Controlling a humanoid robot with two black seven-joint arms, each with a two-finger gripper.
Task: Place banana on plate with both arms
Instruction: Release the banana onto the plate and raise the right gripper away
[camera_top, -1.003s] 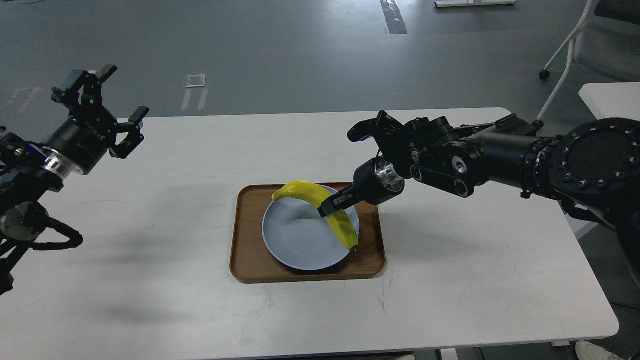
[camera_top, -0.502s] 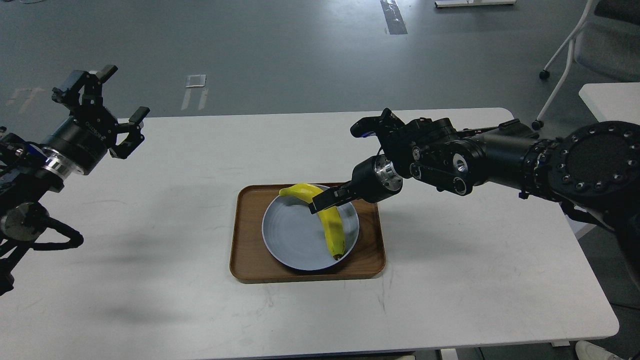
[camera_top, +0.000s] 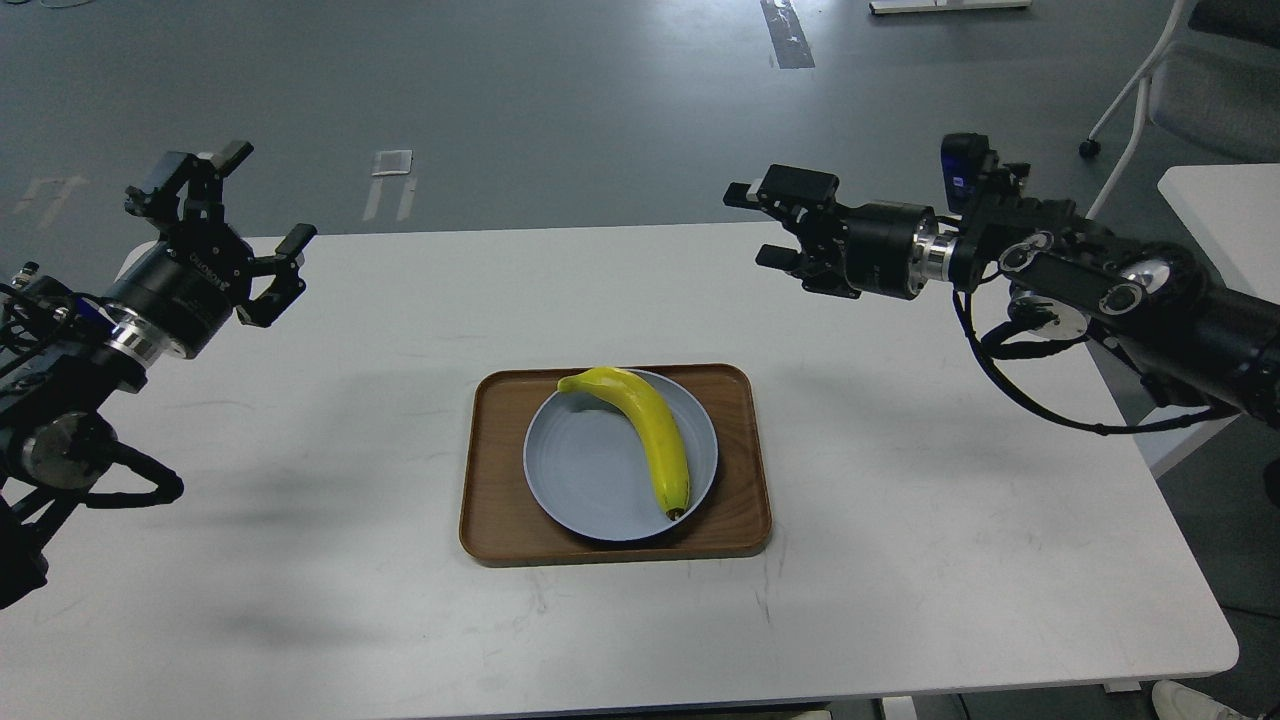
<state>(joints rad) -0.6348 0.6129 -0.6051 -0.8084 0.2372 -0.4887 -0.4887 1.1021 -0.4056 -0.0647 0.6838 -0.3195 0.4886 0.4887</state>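
Head view shows the white bench (camera_top: 300, 480) filling most of the frame, with grey floor beyond its far edge and a chair (camera_top: 1200, 90) off the far right corner.

The two arms come next in size. The left arm enters from the left edge, and the left gripper (camera_top: 222, 232) hangs above the far left corner with its fingers spread wide and nothing between them. The right arm reaches in from the right edge; the right gripper (camera_top: 792, 225) sits over the far edge of the bench, right of centre, fingers parted and empty. Both are well apart from the fruit.

In the middle of the bench, a little nearer the front edge, lies the brown wooden tray (camera_top: 495, 480). The plate (camera_top: 580, 470) rests inside it, about in the tray's middle.

The banana (camera_top: 655, 430) lies on the plate, curving along its right half. The stem end points to the far edge and overhangs the rim slightly; the dark tip points to the front edge and sits just inside the rim. Nothing grips it.

As a judgement, the placing looks done: the fruit is down and released, and both tools are clear. What seems left is only for the arms to settle to rest.
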